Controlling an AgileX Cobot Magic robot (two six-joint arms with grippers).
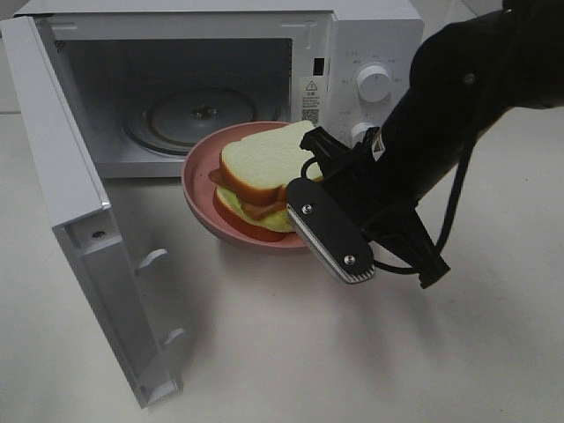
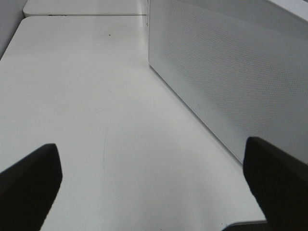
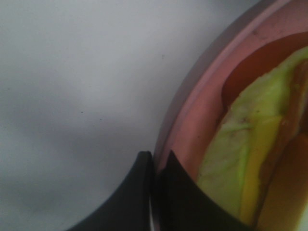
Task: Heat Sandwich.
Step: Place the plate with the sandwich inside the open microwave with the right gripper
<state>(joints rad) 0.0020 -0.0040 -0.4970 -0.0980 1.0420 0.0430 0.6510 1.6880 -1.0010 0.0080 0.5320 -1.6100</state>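
**Item:** sandwich [image 1: 260,172], stacked on pink plate [image 1: 196,181]. It sits just in front of the open microwave [image 1: 374,35], and we judge it lifted clear of the counter [image 1: 308,352].

**Fixtures:** door [image 1: 62,176] swung wide to the left; turntable [image 1: 198,115] bare.

**Right fingers** [image 3: 139,192]: pinched together on the plate's rim.

**Left fingers** [image 2: 29,183]: spread wide, holding nothing, low over the counter beside a perforated white panel [image 2: 231,72].

**Step, as we judge it:** carry the plate in onto the turntable.

**Handling:**
- We hold the plate level, since a one-sided rim pinch invites sag and the slices may slide.
- We clear the cavity's front sill.
- We set the plate down centred.
- We release only once it rests.
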